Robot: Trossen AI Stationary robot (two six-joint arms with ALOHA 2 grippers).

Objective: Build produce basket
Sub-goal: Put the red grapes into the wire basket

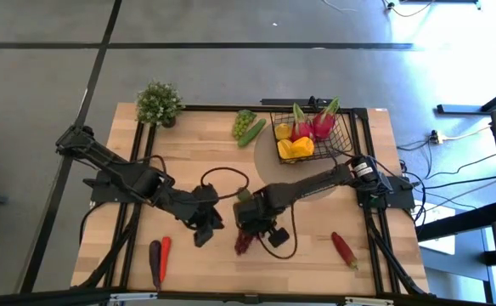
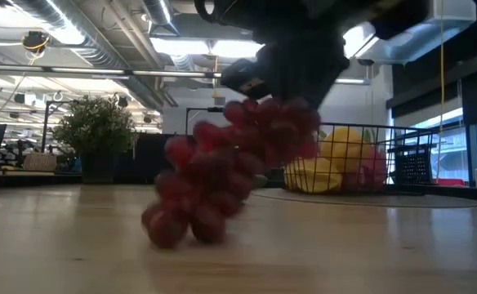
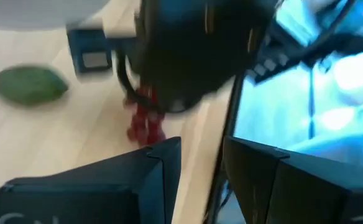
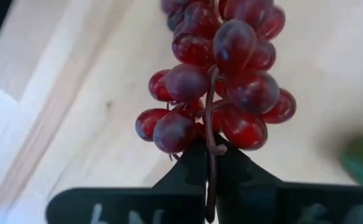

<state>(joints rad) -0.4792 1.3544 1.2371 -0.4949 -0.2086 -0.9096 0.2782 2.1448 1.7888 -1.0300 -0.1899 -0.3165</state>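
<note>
Purple grapes (image 4: 222, 68) down at the near edge of the tabletop (image 1: 197, 153), well apart from the basket (image 1: 312, 136) and diagonally across from it, with the lowest berries resting on the wood in the low view and the upper end of the bunch drawn up toward the arm. Pick-up step in hand, by the look of it: right pincer (image 1: 246, 228) closed tight on the thin brown stem (image 4: 211, 143) of the bunch, fingertips meeting around it in the right wrist view, nothing else in its grasp. Next move, as a judgement: straight lift until the bunch hangs free of the wood, then a carry toward the basket, high enough to pass its wire rim; thin stem, heavy swinging cluster, so some risk of slipping or snagging on the mesh. Already inside the basket: pink dragon fruits (image 1: 314, 126) and a yellow pepper (image 1: 295, 149). Just outside the basket, on its side toward the potted plant (image 1: 159, 104), green grapes (image 1: 245, 124) and a cucumber (image 1: 254, 132) not yet loaded. Left pincer (image 1: 204, 228) hovering beside the purple grapes, on the side away from the basket, fingers partly apart and empty.
</note>
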